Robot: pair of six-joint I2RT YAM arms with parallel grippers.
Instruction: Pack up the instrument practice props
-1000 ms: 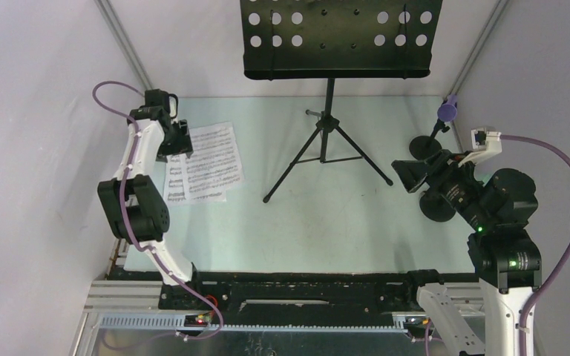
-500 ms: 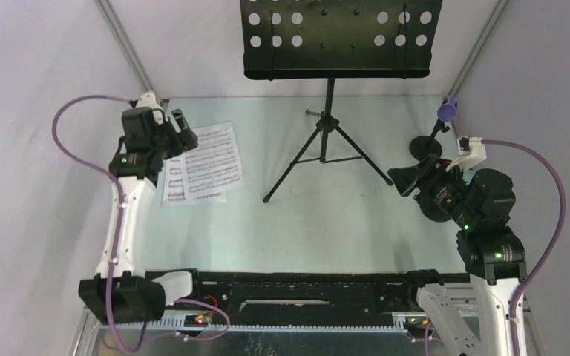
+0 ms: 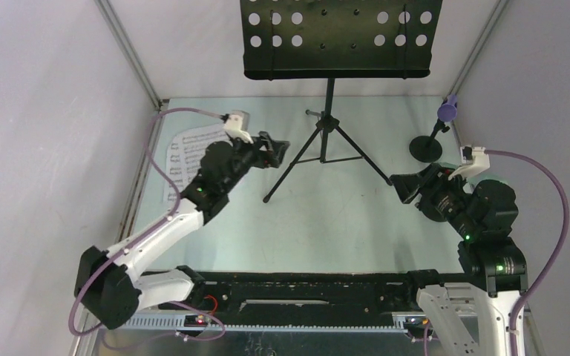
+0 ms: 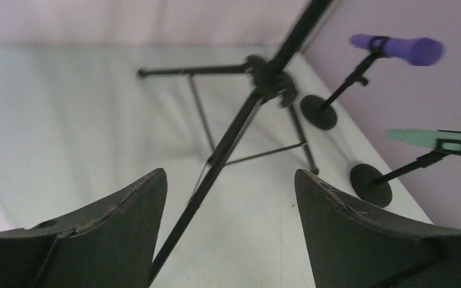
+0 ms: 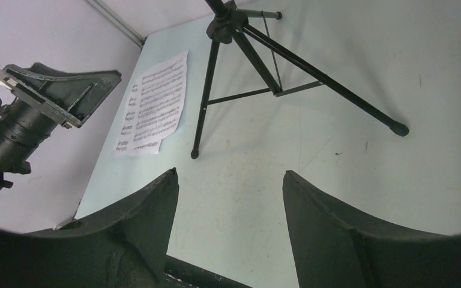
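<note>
While the black tripod music rack with perforated plate (image 3: 338, 59) stands upright on the pale desk (image 3: 326, 222), left tool (image 3: 276, 150) hovers just left of its legs, jaws apart, empty; right tool (image 3: 403, 187), to its right, same deal.

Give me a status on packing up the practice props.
Done: nothing visibly packed. The music stand stands unfolded, the sheet pages lie on the table, and the purple microphone and mint microphone sit in their holders. In hand: nothing; the left tool is open near the stand's legs, the right tool open and empty. Left: everything.
</note>
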